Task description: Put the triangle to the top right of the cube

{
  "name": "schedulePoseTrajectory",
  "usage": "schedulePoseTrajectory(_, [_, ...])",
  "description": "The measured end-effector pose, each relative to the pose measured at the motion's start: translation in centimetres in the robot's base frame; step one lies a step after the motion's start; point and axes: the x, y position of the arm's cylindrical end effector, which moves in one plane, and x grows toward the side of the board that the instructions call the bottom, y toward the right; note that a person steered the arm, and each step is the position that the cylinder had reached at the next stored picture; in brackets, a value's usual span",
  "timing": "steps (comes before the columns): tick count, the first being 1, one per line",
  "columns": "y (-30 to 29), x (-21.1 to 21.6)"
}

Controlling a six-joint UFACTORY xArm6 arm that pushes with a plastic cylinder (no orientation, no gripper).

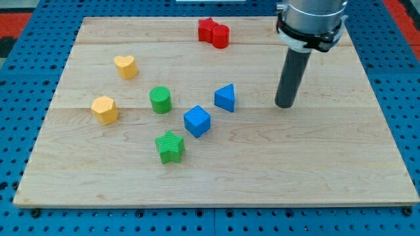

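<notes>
A small blue triangle block (225, 98) stands near the middle of a pale wooden surface (328, 164), already just above and to the view's right of the blue cube (197, 121), close beside it but with a narrow gap showing between them. The triangle looks like light, rigid plastic with smooth sides; it should slide easily on the smooth wood and may spin if pushed off-centre, so any nudge is best made squarely against a flat face, not a corner. There is nothing to grip with: the tool is a plain dark rod with no parts to open or close, and my tip (285, 105) rests on the surface well to the view's right of the triangle, touching no block. Further out, a green cylinder (160, 99) sits left of the cube, a green star (170, 146) below it, two yellow blocks (105, 109) (125, 66) at the left, and a red block (214, 32) near the top edge
</notes>
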Motion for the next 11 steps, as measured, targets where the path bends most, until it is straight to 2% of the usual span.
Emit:
schedulePoseTrajectory(1, [-1.6,0.0])
schedulePoseTrajectory(4, [-1.5,0.0])
schedulePoseTrajectory(5, [-3.8,0.0])
schedulePoseTrajectory(8, [-11.5,-3.4])
schedulePoseTrajectory(9, [-12.9,-7.3])
schedulePoseTrajectory(10, [-15.1,-5.0])
schedulePoseTrajectory(11, [-14.9,-4.4])
